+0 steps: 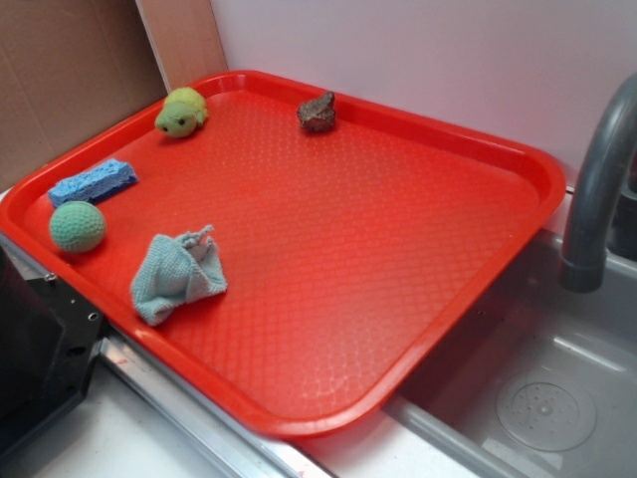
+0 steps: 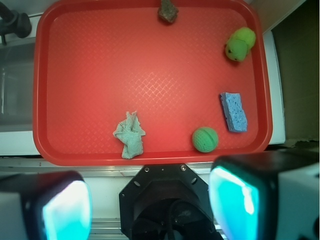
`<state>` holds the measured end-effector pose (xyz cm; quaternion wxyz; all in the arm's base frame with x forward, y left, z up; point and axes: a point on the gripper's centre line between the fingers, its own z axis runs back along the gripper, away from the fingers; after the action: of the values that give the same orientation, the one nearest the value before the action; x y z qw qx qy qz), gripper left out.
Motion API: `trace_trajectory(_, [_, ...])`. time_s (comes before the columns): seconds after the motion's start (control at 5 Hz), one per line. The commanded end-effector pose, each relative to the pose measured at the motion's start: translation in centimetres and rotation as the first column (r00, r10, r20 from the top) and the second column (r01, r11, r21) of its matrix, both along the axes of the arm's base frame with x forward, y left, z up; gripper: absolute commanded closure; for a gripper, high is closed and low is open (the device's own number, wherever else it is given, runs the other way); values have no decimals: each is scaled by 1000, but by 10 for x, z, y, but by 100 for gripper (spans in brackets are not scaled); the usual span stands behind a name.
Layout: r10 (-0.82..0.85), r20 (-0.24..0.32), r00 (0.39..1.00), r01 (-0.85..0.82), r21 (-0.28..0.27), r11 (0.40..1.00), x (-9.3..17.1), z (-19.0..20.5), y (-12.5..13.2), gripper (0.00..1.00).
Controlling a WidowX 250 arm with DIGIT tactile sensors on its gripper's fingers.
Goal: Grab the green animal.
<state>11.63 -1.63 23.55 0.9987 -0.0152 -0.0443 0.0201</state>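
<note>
The red tray holds 5 things: 1 green animal in its far corner, 1 brown figure, 1 blue sponge, 1 knitted ball, 1 crumpled cloth. The claw hangs spread wide, empty, off the tray.

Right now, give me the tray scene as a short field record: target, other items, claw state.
target: green animal, at a far corner of the red tray, untouched
near target: blue sponge, then green knitted ball, along the same tray edge
other items: brown lumpy figure at far rim; crumpled pale cloth
claw: open, empty, outside the tray, across from the brown figure
beside tray: sink with faucet
</note>
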Motion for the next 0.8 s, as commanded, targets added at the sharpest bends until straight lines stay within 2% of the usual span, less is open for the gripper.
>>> trace_trajectory(0.0, [0, 0, 1000, 0, 0, 1000, 0, 0, 0, 0])
trace_trajectory(0.2, [224, -28, 974, -223, 44, 974, 32, -39, 50, 0])
trace_trajectory(0.4, [455, 120, 882, -463, 40, 886, 62, -74, 107, 0])
trace_trajectory(0.6, [524, 218, 824, -557, 134, 820, 77, -98, 143, 0])
